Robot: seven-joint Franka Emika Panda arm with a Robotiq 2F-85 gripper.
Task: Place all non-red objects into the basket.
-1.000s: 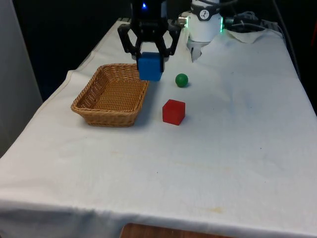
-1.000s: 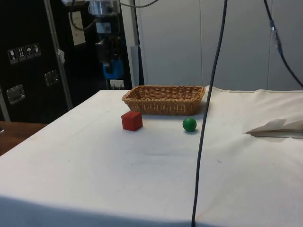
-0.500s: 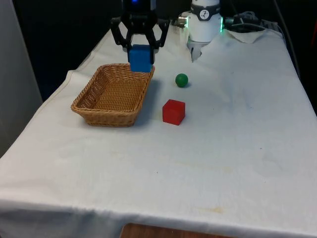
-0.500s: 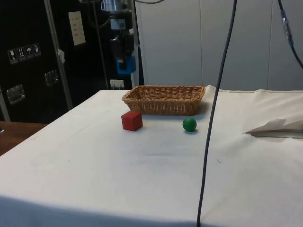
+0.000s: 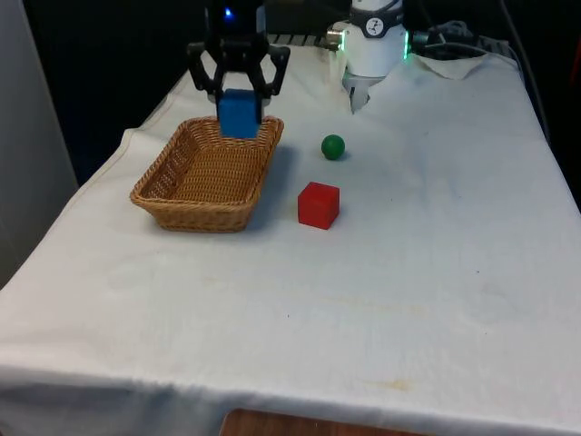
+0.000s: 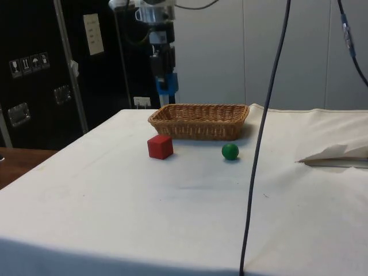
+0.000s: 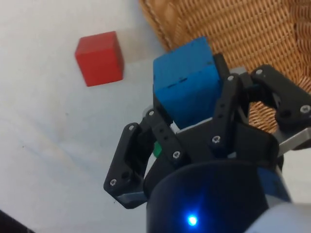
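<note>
1. Blue is what catches the eye from the front: the blue cube (image 5: 240,113) sits clamped in the pincer (image 5: 238,84), hanging above the far rim of the wicker basket (image 5: 182,207). On the white-clothed desk (image 5: 408,272) the red cube (image 5: 319,204) lies at about 3 o'clock from the basket, and the green ball (image 5: 333,146) at about 1 o'clock from the red cube, apart from it.

2. From the side, the pincer (image 6: 165,80) holds the blue cube (image 6: 167,84) well above the basket (image 6: 198,122), over its end nearest the dark cabinets.

3. At the wrist, the fingers (image 7: 233,104) grip the blue cube (image 7: 189,87) by two opposite faces, with weave beneath and the red cube (image 7: 99,58) outside the rim.

4. I'd say the carry wants finishing first: bring the cube towards the basket's middle, since it looks close to the rim, lower it some, then let go so it neither bounces out nor catches the edge. The ball would be next; the red cube stays put.
</note>
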